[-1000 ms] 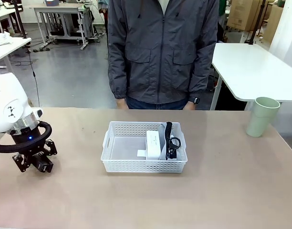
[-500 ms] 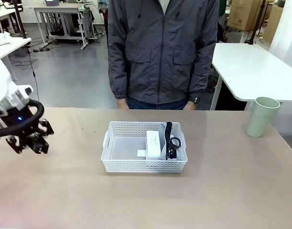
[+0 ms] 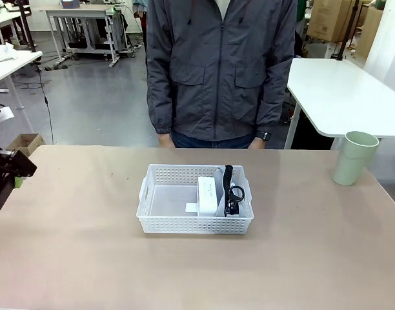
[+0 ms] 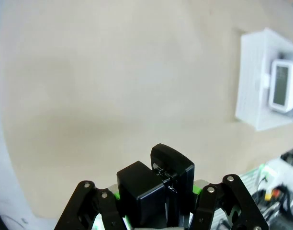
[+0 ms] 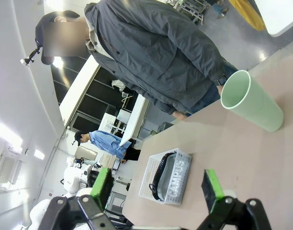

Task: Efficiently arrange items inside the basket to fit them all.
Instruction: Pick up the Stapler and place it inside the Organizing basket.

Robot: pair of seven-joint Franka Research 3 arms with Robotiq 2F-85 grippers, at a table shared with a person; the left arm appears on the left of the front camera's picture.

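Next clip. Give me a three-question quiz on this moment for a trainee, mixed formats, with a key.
1. True or false: the pale green cup stands outside the basket.
2. The right gripper is: A open; B shut on the cup; C shut on the basket's rim.
3. What white item lies in the basket?
Key: 1 true. 2 A. 3 the small white box.

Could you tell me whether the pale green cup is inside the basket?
No, the pale green cup stands upright on the table, well right of the basket.
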